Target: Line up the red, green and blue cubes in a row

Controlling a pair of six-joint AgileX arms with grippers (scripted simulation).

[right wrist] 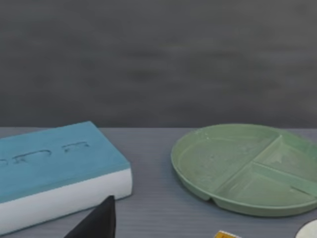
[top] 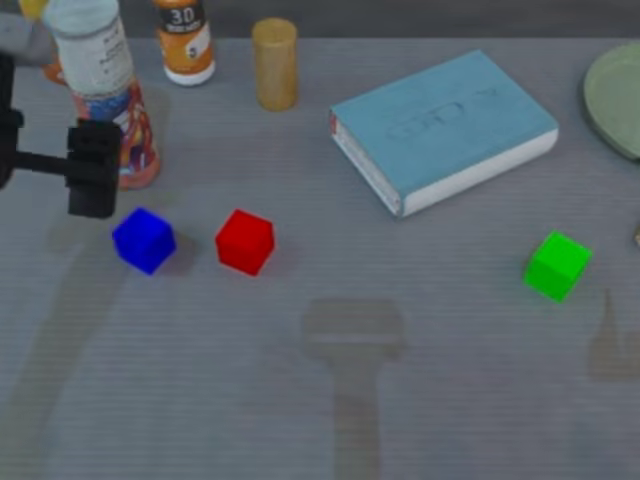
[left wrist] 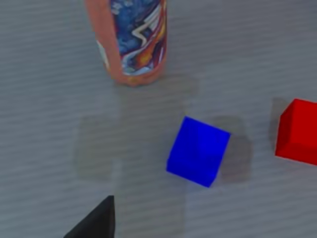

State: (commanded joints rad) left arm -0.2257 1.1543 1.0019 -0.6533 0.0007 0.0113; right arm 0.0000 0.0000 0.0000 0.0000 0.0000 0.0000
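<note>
The blue cube (top: 144, 240) and the red cube (top: 245, 241) sit close together at the table's left, with a small gap between them. Far off at the right lies the green cube (top: 557, 265). My left gripper (top: 92, 170) hovers just behind and to the left of the blue cube, open and holding nothing. In the left wrist view the blue cube (left wrist: 198, 150) lies ahead of one dark fingertip (left wrist: 99, 223), and the red cube (left wrist: 298, 131) is at the edge. My right arm is out of the top view; its wrist view shows only one fingertip (right wrist: 101, 220).
A patterned orange bottle (top: 110, 110) stands right beside the left gripper. Along the back are a white-and-orange bottle (top: 185, 40) and a tan cylinder (top: 275, 62). A light-blue book (top: 445, 130) lies at centre right. A green divided plate (top: 612, 95) sits at the far right.
</note>
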